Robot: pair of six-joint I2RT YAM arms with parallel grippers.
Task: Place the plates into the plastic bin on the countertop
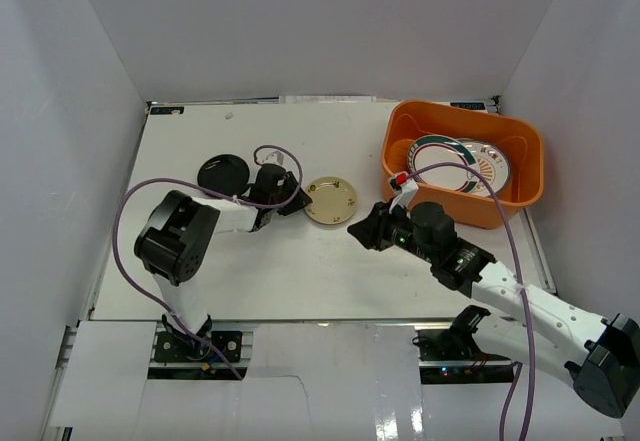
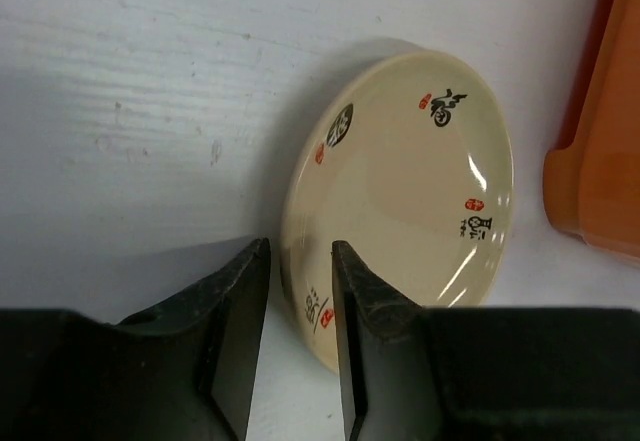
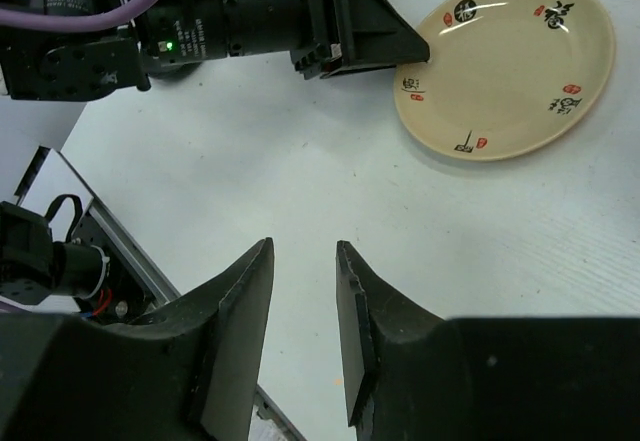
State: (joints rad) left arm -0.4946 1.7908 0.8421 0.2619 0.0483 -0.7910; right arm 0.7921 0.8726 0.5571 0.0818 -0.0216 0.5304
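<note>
Two patterned plates [image 1: 465, 164] already sit in the bin [image 1: 452, 204], out beyond the right end effector [image 3: 305, 256], whose fingers stand slightly apart over bare bench [image 3: 300, 161], holding nothing. The cream plate [image 2: 410, 201] lies right at the left end effector [image 2: 300, 261], its rim between the narrow jaws. Biting or not, I can't tell. The black plate [image 1: 222, 173] lies behind that end effector, off to one side. Two plates on the bench left to go.

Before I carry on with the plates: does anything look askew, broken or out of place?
Nothing stands out. The cream plate and black plate lie flat and whole on the countertop; two patterned plates overlap inside the orange bin.
</note>
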